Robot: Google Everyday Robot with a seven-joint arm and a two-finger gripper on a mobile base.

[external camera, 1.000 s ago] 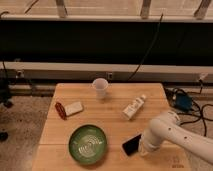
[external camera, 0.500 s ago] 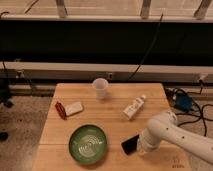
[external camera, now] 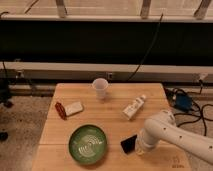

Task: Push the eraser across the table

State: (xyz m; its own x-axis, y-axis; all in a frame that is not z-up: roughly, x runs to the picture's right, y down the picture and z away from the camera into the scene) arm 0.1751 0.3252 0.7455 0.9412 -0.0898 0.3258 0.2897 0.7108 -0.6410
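The eraser (external camera: pixel 128 144) is a small, flat, black rectangular block, dark and plain on its visible face, with no marking that can be made out. It lies tilted on the bench (external camera: pixel 112 107), its long edges running on a diagonal rather than square to the planks, at about 5 o'clock from the bench's middle and close to the near edge. Its right end is covered by the robot's arm (external camera: pixel 175 137), so only the left part of the block shows.

The arm is white and rounded and reaches in from 4 o'clock, crossing the bench's right near corner. The gripper (external camera: pixel 141 148) sits at the arm's tip, right against the eraser's right side; the white wrist housing hides the jaws, so whether they are spread or pressed together cannot be told.

Just beside the eraser, at its 9 o'clock, lies a round green bowl (external camera: pixel 88 144) with pale swirls inside; a narrow strip of wood separates the two. At 12 o'clock from the eraser, well apart, a white bottle (external camera: pixel 134 107) lies on its side. A white cup (external camera: pixel 100 88) stands upright near the far edge, at about 11 o'clock from the eraser. Toward the left side, a white rectangular block (external camera: pixel 74 108) rests with a thin red object (external camera: pixel 60 110) touching or just beside its left end.

The bench is light-brown wood made of planks, and beyond it runs a dark wall with cables
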